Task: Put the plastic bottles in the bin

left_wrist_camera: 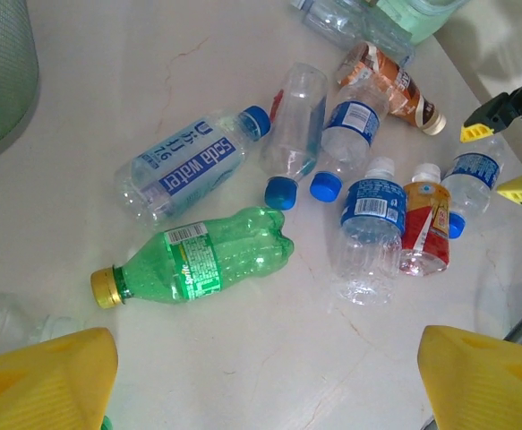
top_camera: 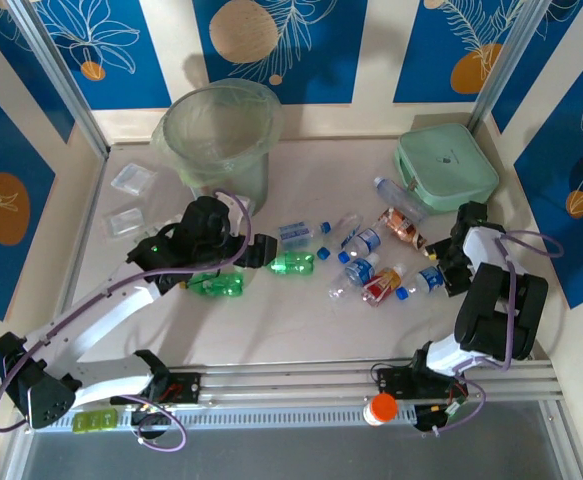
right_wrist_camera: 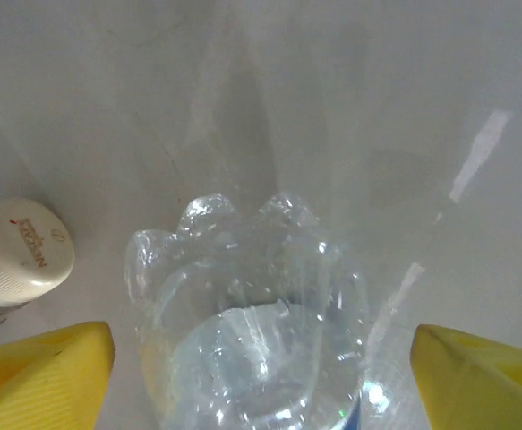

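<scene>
- Two pincers are in play, and both stand apart with nothing clamped.
- On the right pincer [right_wrist_camera: 262, 333], the yellow fingers [right_wrist_camera: 46, 367] sit on either side of a clear bottle [right_wrist_camera: 252, 305], which is seen from its base end. A gap shows on each side, so the bottle is straddled, not gripped. A white cap [right_wrist_camera: 19, 255] lies just beside it.
- The left pincer [left_wrist_camera: 265, 345] hovers wide open over bare tabletop [top_camera: 301, 320]. A green bottle [left_wrist_camera: 202, 260] lies on its side just ahead, its yellow cap pointing toward the left finger.
- Beyond the green one, a loose cluster of bottles [left_wrist_camera: 368, 210], mostly blue-capped, lies on the tabletop between the two arms. Some of them touch one another.
- The bin [top_camera: 233, 175] stands at the far side behind the left arm, near the green bottle and well apart from the right arm's clear one.
- The step in hand looks like the pick-up, with the right arm closest to a grip.
- The next move probably calls for closing gently on the thin clear body, which will likely give. The lift should then go straight up, clear of the neighbours, before the long carry across to the bin.
</scene>
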